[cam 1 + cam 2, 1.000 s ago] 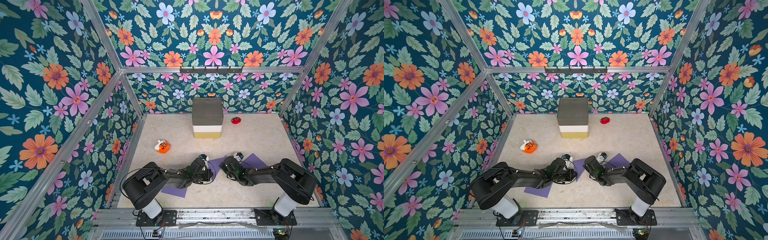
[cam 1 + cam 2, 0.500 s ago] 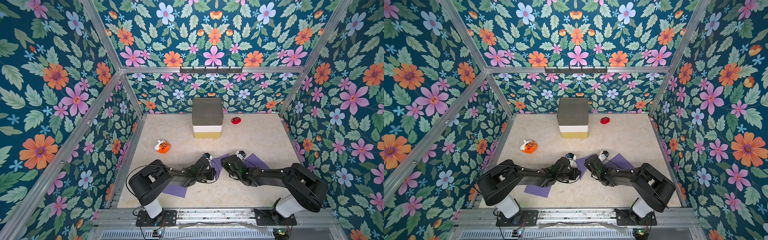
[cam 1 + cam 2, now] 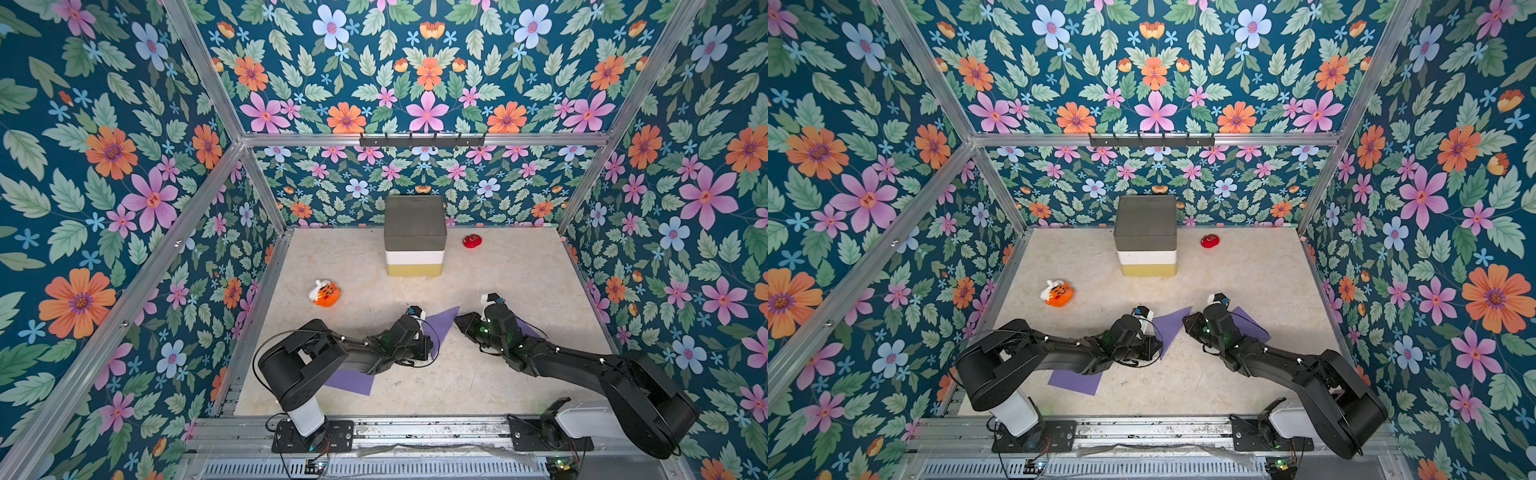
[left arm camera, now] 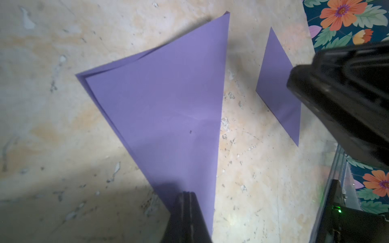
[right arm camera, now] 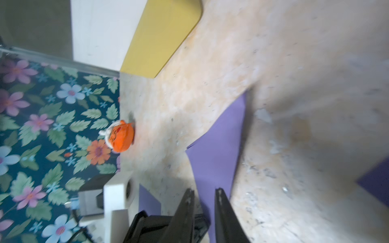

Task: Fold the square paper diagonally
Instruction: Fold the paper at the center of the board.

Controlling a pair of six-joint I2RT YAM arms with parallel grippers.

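Purple paper (image 4: 168, 105) folded into triangle, flat on table (image 3: 519, 270), between both grippers. Left gripper (image 4: 186, 197): jaws fully closed, tips on paper's nearest corner. Right gripper (image 5: 204, 192): jaws narrowly parted, empty, paper seen through gap. Second purple sheet (image 4: 277, 88) behind right gripper.

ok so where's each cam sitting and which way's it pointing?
Top views: high above the front edge, looking down and back; left arm, right arm whole.
Left wrist: on left arm, low, looking along the shut left hand across the folded purple paper; right arm also in view.
Right wrist: on right arm, looking past the right hand toward the orange toy.
Shared: folded purple paper in all four.
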